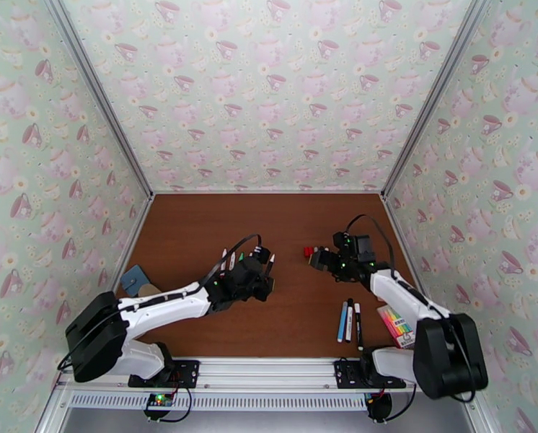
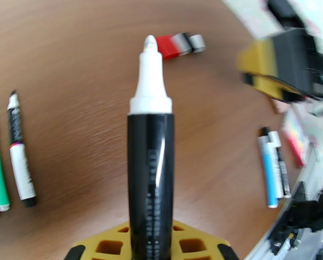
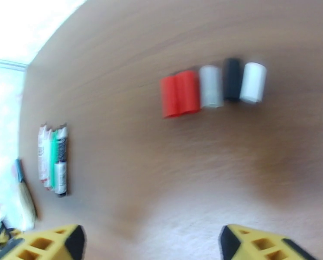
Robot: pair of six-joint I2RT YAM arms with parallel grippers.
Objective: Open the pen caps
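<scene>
Though unfinished — done: five pen caps [image 3: 211, 85] off, mid table [image 1: 197, 232].
Left gripper [image 1: 260, 272]: clamped bare-tipped black pen [image 2: 150, 170].
Right gripper [image 3: 152, 241]: gaped wide, empty.
Undone: three pens [image 1: 349, 321], near edge.

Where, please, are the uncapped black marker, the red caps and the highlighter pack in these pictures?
black marker [image 2: 150, 183]: left wrist view, middle of its barrel.
red caps [image 3: 180, 93]: right wrist view, where the pair meets.
highlighter pack [image 1: 397, 325]: top external view, pack's centre.

A brown wooden table [image 1: 190, 225] sits inside three tall walls [image 1: 269, 88]. The walls are pale green with pink teacups and teapots.
</scene>
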